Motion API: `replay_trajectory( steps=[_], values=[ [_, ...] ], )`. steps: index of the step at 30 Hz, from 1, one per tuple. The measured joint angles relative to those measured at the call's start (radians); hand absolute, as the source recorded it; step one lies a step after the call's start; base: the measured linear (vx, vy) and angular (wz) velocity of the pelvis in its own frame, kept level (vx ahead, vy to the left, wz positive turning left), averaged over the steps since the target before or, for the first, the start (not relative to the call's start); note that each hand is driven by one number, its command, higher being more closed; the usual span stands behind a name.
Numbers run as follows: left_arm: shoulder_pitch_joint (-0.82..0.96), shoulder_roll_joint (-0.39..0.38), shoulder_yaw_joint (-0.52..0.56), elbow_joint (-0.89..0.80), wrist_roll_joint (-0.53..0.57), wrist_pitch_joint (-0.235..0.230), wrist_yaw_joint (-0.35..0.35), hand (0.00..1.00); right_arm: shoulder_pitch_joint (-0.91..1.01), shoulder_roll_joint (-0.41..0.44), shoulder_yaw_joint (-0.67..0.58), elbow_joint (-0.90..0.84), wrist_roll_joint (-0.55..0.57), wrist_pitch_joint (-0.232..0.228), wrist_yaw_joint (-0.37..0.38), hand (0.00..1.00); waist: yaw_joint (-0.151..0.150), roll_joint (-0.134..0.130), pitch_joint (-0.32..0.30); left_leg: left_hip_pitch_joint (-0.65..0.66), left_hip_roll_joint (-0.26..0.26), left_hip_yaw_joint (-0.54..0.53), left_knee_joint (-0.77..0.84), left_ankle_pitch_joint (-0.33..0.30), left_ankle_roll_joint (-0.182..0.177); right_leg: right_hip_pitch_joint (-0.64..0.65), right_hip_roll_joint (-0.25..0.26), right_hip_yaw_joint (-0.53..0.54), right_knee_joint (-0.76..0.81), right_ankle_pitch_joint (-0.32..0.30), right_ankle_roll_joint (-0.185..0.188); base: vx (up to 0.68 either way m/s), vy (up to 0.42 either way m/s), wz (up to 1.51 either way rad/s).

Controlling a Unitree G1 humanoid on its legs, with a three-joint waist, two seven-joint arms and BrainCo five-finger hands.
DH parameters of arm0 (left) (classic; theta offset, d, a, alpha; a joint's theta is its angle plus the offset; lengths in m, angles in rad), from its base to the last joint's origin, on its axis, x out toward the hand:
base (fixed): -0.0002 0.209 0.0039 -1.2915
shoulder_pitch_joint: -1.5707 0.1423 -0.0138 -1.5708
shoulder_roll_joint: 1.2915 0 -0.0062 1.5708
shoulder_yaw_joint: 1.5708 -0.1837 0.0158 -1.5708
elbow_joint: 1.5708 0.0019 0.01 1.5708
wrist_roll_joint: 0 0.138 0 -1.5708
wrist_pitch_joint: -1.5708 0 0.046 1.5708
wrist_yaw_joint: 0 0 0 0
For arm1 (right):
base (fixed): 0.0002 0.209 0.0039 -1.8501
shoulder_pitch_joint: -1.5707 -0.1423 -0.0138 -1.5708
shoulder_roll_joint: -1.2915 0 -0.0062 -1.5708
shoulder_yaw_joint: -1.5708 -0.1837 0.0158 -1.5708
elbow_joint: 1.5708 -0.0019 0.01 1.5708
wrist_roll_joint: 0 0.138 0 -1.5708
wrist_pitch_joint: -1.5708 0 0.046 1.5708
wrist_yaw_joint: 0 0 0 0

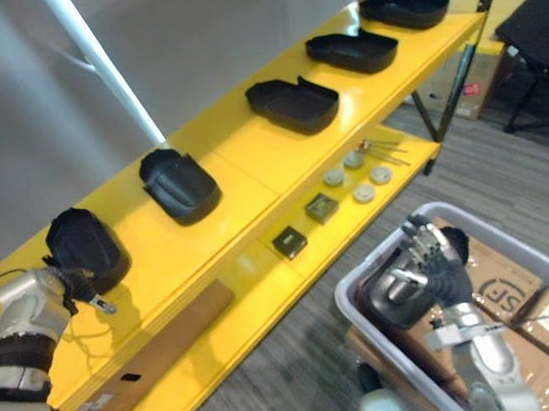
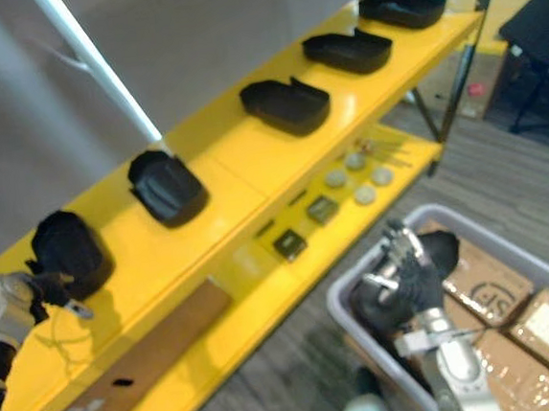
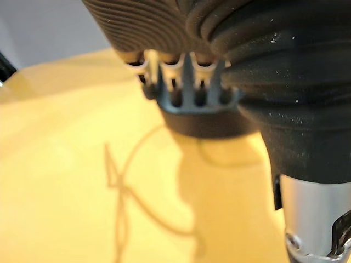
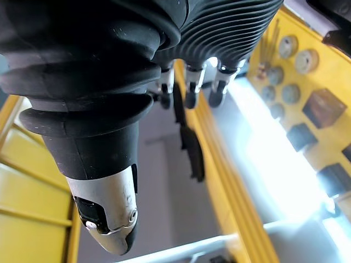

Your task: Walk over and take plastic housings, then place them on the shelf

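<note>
Black plastic, matte and shallow, makes up every housing we see: each is an open shell with a raised rim, rounded at one end. Five sit in a row, well apart from one another, along the yellow top shelf (image 1: 242, 160). The first housing (image 1: 85, 243) is at the robot's left end, followed by the second housing (image 1: 180, 183), the third housing (image 1: 293, 104), the fourth housing (image 1: 351, 51) and the fifth housing (image 1: 405, 8) at the far right end. Our left hand (image 1: 68, 284) is at the near edge of the first housing. In the left wrist view its fingers (image 3: 167, 74) run down onto the dark rim and their tips are hidden there, so we cannot tell whether they clamp it or only touch it; the thumb stands apart over bare shelf. Our right hand (image 1: 426, 261) is in the air above a grey bin (image 1: 354, 295) low beside the shelf, over a dark shell (image 2: 375, 310) that looks like another housing. Its fingers are spread open, not closed on it. Cardboard boxes (image 1: 503, 286) take up the rest of the bin, and nothing stands between that hand and the shelf. On the lower shelf (image 1: 261, 274) lie a brown board (image 1: 167, 349), small dark blocks (image 1: 290, 242), pale discs (image 1: 363, 194) and thin rods (image 1: 385, 150). A white pole (image 1: 98, 57) slants across the grey wall behind the shelf, and a black chair (image 1: 538, 24) stands at the far right.
</note>
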Motion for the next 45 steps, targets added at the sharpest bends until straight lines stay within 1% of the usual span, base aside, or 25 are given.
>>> replay_trajectory(
  steps=[4, 9, 15, 21, 31, 33, 35, 36, 37, 38, 39, 40, 41, 42, 43, 44, 45],
  values=[
    [0.023, 0.000, 0.000, 0.000, 0.000, -0.010, -0.001, 0.00, 0.000, 0.000, -0.001, 0.000, 0.000, 0.000, 0.002, 0.00, 0.000, 0.002, -0.002, 0.000, 0.000, 0.000, 0.000, 0.000, 0.000, 0.000, 0.000, 0.000, 0.000, 0.000, 0.000, -0.02, 0.005, 0.00],
    [0.029, -0.001, 0.000, 0.000, 0.000, -0.010, 0.000, 0.00, -0.001, -0.001, -0.002, 0.000, 0.000, 0.000, 0.020, 0.00, 0.002, 0.000, -0.004, 0.001, 0.000, 0.000, 0.000, 0.000, 0.000, 0.000, 0.001, 0.000, 0.000, 0.000, 0.000, 0.00, 0.000, 0.00],
    [0.051, -0.002, 0.000, 0.000, -0.001, -0.017, 0.003, 0.00, -0.002, -0.002, -0.010, 0.000, 0.000, 0.000, 0.021, 0.00, 0.001, 0.001, -0.006, 0.003, 0.000, 0.001, 0.000, 0.000, 0.000, 0.001, 0.000, 0.003, 0.000, 0.000, 0.000, 0.00, 0.000, 0.00],
    [0.088, -0.009, 0.000, 0.001, -0.002, -0.017, 0.013, 0.00, -0.003, -0.005, -0.011, 0.000, 0.000, 0.001, 0.025, 0.00, 0.002, 0.000, -0.036, 0.006, 0.000, 0.001, 0.000, 0.000, 0.000, 0.001, 0.000, 0.003, 0.000, -0.001, -0.001, 0.00, 0.000, 0.00],
    [0.102, -0.014, 0.000, 0.001, -0.006, -0.015, 0.019, 0.00, -0.002, -0.011, -0.026, 0.000, 0.000, 0.001, 0.040, 0.00, 0.002, 0.001, -0.037, 0.008, 0.000, 0.002, -0.002, 0.001, 0.000, 0.005, 0.000, 0.003, 0.000, -0.001, -0.001, 0.00, 0.000, 0.00],
    [0.102, -0.018, 0.000, 0.001, -0.025, -0.003, 0.091, 0.00, -0.002, -0.011, -0.040, 0.000, 0.000, 0.001, 0.040, 0.00, 0.003, 0.001, -0.037, 0.009, 0.000, 0.002, -0.002, 0.001, 0.000, 0.004, 0.000, 0.003, 0.000, -0.001, -0.001, 0.00, 0.000, 0.00],
    [0.102, -0.027, 0.004, 0.000, -0.080, 0.013, 0.209, 0.00, -0.002, -0.011, -0.043, 0.001, 0.000, 0.001, 0.041, 0.00, 0.004, 0.001, -0.038, 0.009, 0.000, 0.002, -0.002, 0.001, 0.000, 0.004, 0.000, 0.003, 0.000, -0.001, -0.001, 0.00, 0.000, 0.00],
    [0.101, -0.046, 0.033, 0.000, -0.128, 0.010, 0.316, 0.00, 0.000, -0.011, -0.042, 0.002, 0.000, 0.001, 0.042, 0.00, 0.005, 0.001, -0.038, 0.009, 0.000, 0.001, -0.002, 0.001, 0.000, 0.004, 0.000, 0.003, 0.000, -0.001, -0.001, 0.00, 0.000, 0.00],
    [0.100, -0.060, 0.054, 0.000, -0.144, 0.004, 0.381, 0.00, 0.000, -0.010, -0.042, 0.006, 0.000, 0.001, 0.044, 0.00, 0.006, 0.001, -0.038, 0.009, 0.000, 0.001, -0.002, 0.001, 0.000, 0.004, 0.000, 0.003, 0.000, -0.001, -0.001, 0.00, 0.000, 0.00],
    [0.095, -0.090, 0.096, -0.003, -0.184, -0.011, 0.517, 0.00, 0.000, -0.008, -0.042, 0.017, 0.000, -0.001, 0.048, 0.00, 0.007, -0.001, -0.039, 0.009, -0.001, 0.001, -0.002, 0.001, 0.000, 0.004, 0.000, 0.003, 0.000, -0.001, -0.001, 0.00, 0.000, 0.00],
    [0.089, -0.110, 0.123, -0.006, -0.215, -0.021, 0.595, 0.00, 0.001, -0.004, -0.041, 0.030, 0.000, -0.002, 0.050, 0.00, 0.008, -0.003, -0.040, 0.008, -0.001, 0.001, -0.002, 0.001, 0.001, 0.004, 0.000, 0.003, 0.000, -0.001, -0.001, 0.00, 0.000, 0.00],
    [0.079, -0.135, 0.152, -0.009, -0.248, -0.045, 0.704, 0.00, 0.006, 0.001, -0.041, 0.042, 0.000, -0.002, 0.056, 0.00, 0.009, -0.005, -0.043, 0.008, -0.001, 0.001, -0.002, 0.001, 0.001, 0.004, 0.000, 0.002, 0.000, -0.001, -0.001, 0.00, 0.000, 0.00],
    [0.078, -0.145, 0.164, -0.013, -0.255, -0.061, 0.761, 0.00, 0.009, 0.003, -0.041, 0.044, 0.000, -0.003, 0.062, 0.00, 0.010, -0.006, -0.043, 0.007, -0.001, 0.001, -0.002, 0.001, 0.001, 0.004, 0.000, 0.002, 0.000, -0.001, -0.001, 0.00, 0.000, 0.00],
    [0.074, -0.164, 0.175, -0.018, -0.259, -0.094, 0.873, 0.00, 0.018, 0.007, -0.041, 0.044, 0.000, -0.007, 0.067, 0.00, 0.010, -0.007, -0.044, 0.007, -0.001, 0.001, -0.002, 0.001, 0.001, 0.004, 0.000, 0.002, 0.000, -0.001, -0.001, 0.00, 0.000, 0.00],
    [0.074, -0.180, 0.188, -0.035, -0.294, -0.134, 0.982, 0.00, 0.027, 0.010, -0.041, 0.044, 0.000, -0.012, 0.069, 0.00, 0.010, -0.009, -0.045, 0.006, -0.001, 0.001, -0.002, 0.001, 0.001, 0.004, 0.001, 0.003, 0.000, -0.001, 0.000, 0.00, 0.000, 0.00],
    [0.072, -0.192, 0.200, -0.043, -0.306, -0.159, 1.041, 0.00, 0.031, 0.013, -0.041, 0.044, 0.000, -0.013, 0.069, 0.00, 0.010, -0.010, -0.045, 0.006, -0.001, 0.001, -0.003, 0.001, 0.001, 0.003, 0.001, 0.003, 0.000, 0.000, 0.000, 0.00, 0.000, 0.00],
    [0.065, -0.210, 0.217, -0.065, -0.328, -0.195, 1.132, 0.00, 0.040, 0.019, -0.040, 0.044, 0.000, -0.014, 0.069, 0.00, 0.011, -0.012, -0.046, 0.006, -0.001, 0.001, -0.003, 0.001, 0.001, 0.003, 0.001, 0.003, 0.000, 0.000, 0.000, 0.00, 0.000, 0.00]
  ],
)
